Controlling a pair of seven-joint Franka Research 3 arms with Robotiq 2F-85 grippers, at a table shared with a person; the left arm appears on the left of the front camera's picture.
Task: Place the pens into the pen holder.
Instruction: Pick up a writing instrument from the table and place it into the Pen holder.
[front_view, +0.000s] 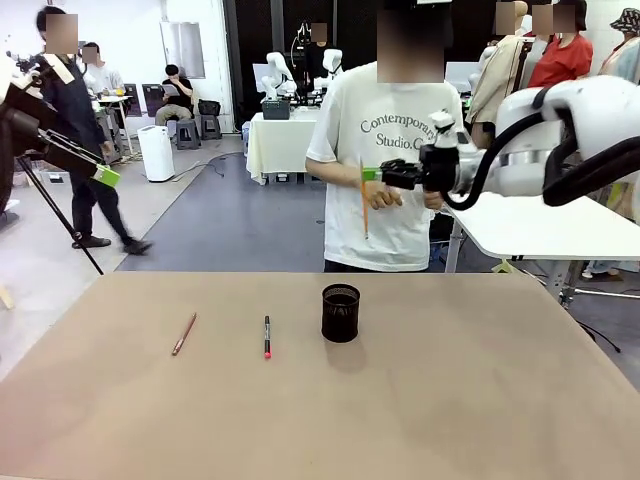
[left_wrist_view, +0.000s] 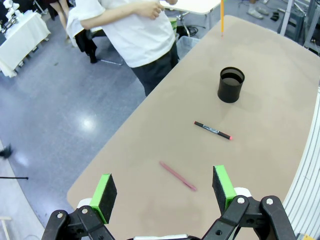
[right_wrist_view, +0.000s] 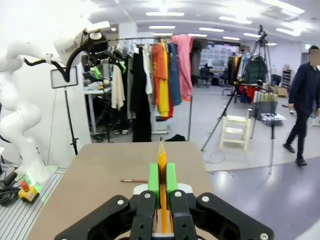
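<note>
Two lie on the table (front_view: 450, 400) left of the holder (front_view: 340, 312): a reddish pen (front_view: 184, 334) and a black pen (front_view: 267, 337). Your right gripper (front_view: 375, 174) pinches an orange pencil (front_view: 364, 205) aloft; your left gripper (left_wrist_view: 165, 190) is spread.

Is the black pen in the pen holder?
No: the black pen with the red-pink end lies flat on the table, apart from the pen holder.
</note>
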